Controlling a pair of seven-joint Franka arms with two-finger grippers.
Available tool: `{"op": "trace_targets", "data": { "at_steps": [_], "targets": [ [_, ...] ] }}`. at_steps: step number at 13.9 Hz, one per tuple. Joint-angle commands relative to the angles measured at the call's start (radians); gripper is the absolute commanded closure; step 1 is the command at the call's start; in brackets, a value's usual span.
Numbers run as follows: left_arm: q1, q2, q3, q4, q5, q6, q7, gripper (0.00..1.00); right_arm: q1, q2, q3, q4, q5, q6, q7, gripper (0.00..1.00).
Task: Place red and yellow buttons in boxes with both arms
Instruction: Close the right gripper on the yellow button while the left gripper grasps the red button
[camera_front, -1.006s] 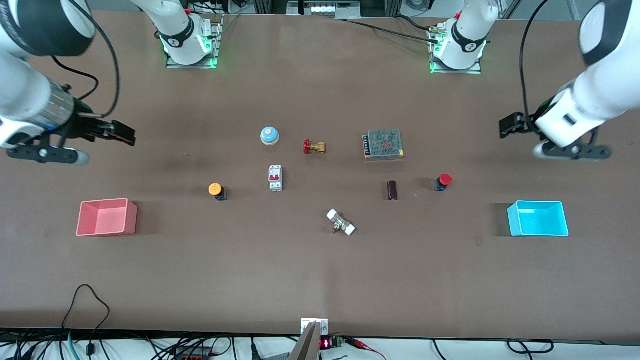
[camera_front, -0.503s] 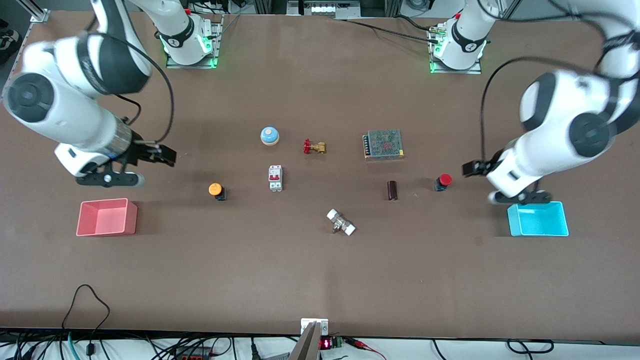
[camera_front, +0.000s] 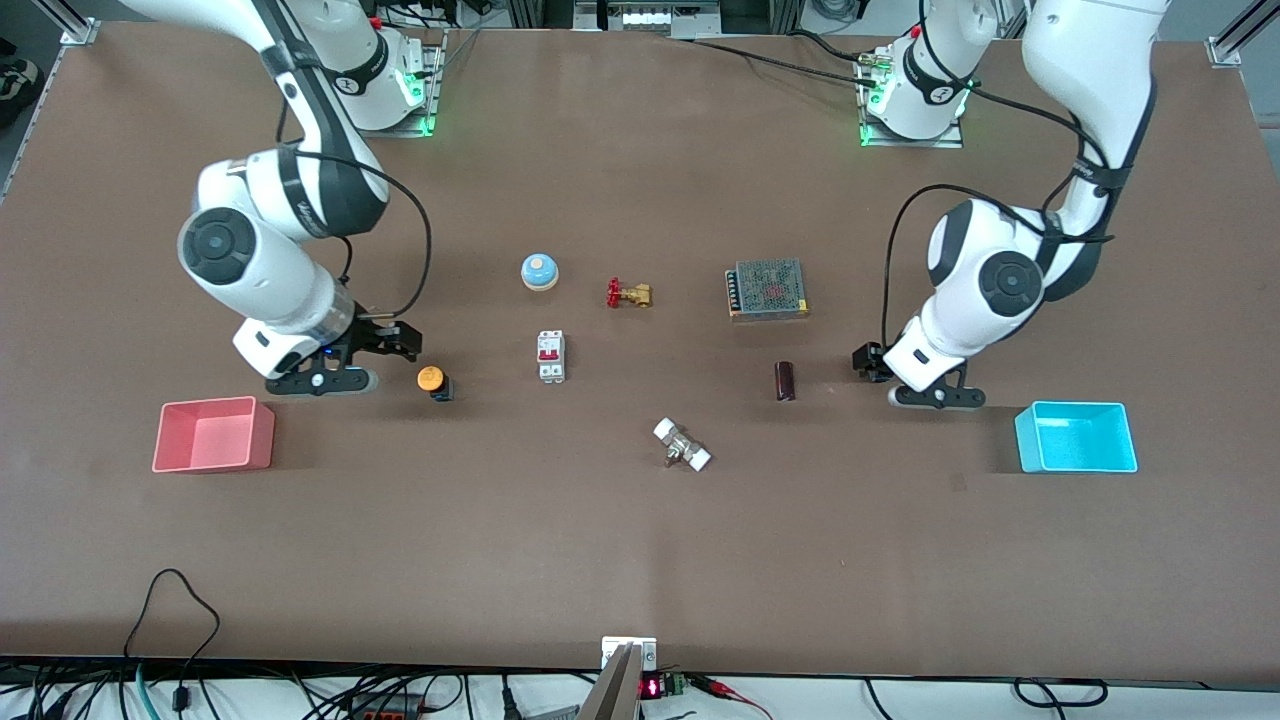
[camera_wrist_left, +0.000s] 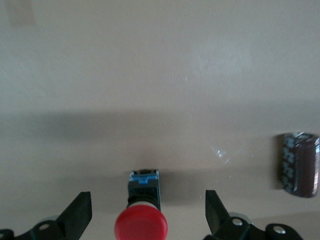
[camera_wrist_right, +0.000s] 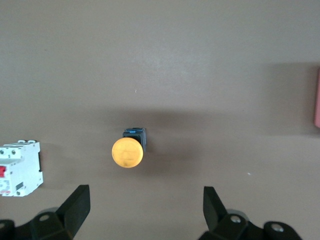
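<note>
The orange-yellow button lies on the table beside the pink-red box. My right gripper is still high above the table, on the box's side, open and empty. In the right wrist view the button lies just ahead of the open gripper. The red button shows only in the left wrist view, lying between the fingertips of my open left gripper. In the front view my left gripper hides it. The cyan-blue box stands at the left arm's end of the table.
A pale-blue dome, a brass valve, a white circuit breaker, a mesh-topped power supply, a dark cylinder and a white-capped fitting lie mid-table. The pink box's edge shows in the right wrist view.
Both arms have swung in from the table's ends and come down. The right gripper is now high near the yellow button and the left gripper covers the red button.
</note>
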Motion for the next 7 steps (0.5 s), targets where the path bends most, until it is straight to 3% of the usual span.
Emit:
{"op": "trace_targets", "data": {
  "at_steps": [1,3,5,7],
  "targets": [
    [-0.011,0.006,0.003,-0.014,0.003,0.012,-0.015,0.00,-0.019,0.021,0.028,-0.025,0.002,0.062,-0.015,0.00],
    [-0.011,0.016,0.003,-0.020,0.004,0.014,-0.015,0.04,-0.018,0.053,0.028,-0.025,0.002,0.103,-0.016,0.00],
    [-0.011,0.020,0.003,-0.017,0.003,0.015,-0.015,0.29,-0.015,0.090,0.039,-0.025,0.001,0.149,-0.015,0.00],
    [-0.010,0.042,0.005,-0.009,0.003,0.017,-0.015,0.47,-0.011,0.122,0.043,-0.025,-0.001,0.186,-0.013,0.00]
  ]
}}
